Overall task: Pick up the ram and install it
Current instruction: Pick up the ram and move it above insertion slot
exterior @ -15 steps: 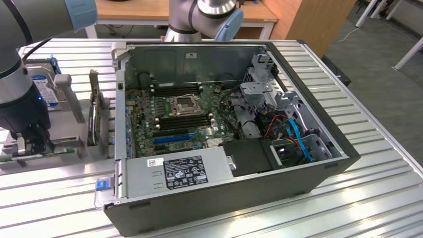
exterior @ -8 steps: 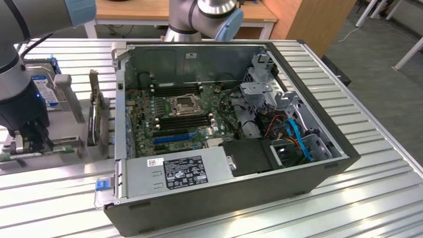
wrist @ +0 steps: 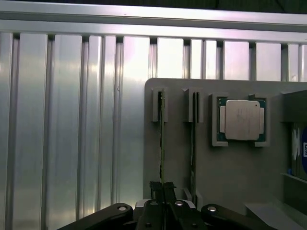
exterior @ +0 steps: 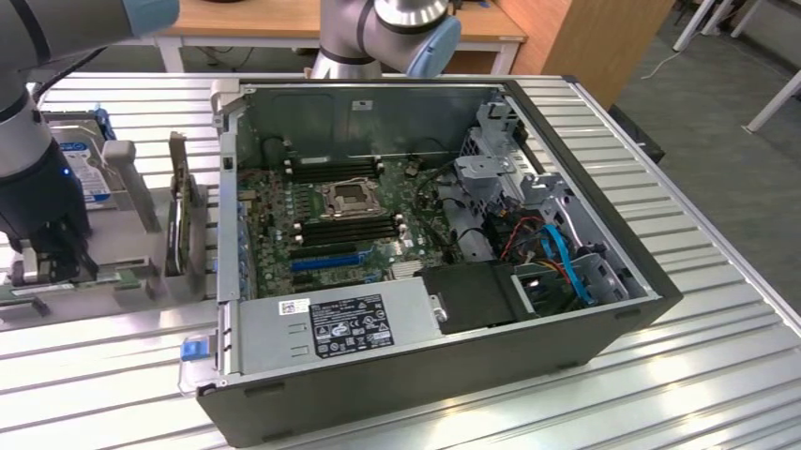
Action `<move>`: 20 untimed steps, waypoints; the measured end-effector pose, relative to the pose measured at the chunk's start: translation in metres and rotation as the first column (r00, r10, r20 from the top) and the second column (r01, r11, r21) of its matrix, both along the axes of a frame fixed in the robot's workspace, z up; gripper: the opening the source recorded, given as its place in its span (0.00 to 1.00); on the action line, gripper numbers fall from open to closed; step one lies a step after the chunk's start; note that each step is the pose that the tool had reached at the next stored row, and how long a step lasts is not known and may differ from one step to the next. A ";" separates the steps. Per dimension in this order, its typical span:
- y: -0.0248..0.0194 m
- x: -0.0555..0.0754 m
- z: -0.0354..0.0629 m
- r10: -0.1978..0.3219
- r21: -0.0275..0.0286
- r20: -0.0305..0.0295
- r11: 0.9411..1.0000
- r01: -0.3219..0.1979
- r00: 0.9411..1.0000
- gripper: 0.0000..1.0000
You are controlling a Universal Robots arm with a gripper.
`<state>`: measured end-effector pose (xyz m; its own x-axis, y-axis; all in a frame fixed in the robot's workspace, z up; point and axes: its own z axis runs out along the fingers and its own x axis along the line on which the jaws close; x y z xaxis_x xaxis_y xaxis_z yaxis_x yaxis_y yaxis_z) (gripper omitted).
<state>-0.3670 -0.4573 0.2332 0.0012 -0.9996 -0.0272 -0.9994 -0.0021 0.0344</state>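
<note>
item: hand (wrist: 163, 188), clenched on the upper edge of the ram (wrist: 162, 139), pinching the thin board across its flat sides.
ram: stands on edge in a slot of the grey holder (wrist: 230, 191), directly under the hand, long axis flat along the slot and square to the pinch.
neighbours: second stick (wrist: 194, 139) just beside it, parallel; processor chip (wrist: 242, 120) beyond that.
open room: straight above the slot.
computer case (exterior: 414, 375): lid off, on the table (wrist: 72, 120) to one side of the hand.

A lab: robot arm (exterior: 32, 141), slatted metal bench (exterior: 701, 309), opened computer case (exterior: 501, 366).
</note>
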 end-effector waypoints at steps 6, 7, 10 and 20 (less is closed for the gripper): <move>0.0000 0.000 0.0104 0.000 0.000 0.000 1.000 0.000 1.000 0.12; 0.0000 0.000 0.0123 0.000 0.000 0.000 1.000 0.000 1.000 0.12; 0.0000 0.000 0.0191 0.000 0.000 0.000 1.000 0.000 1.000 0.12; 0.0000 0.000 0.0396 0.000 0.000 0.000 1.000 0.000 1.000 0.12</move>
<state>-0.3666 -0.4573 0.2728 0.0012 -0.9996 -0.0272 -0.9994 -0.0021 0.0343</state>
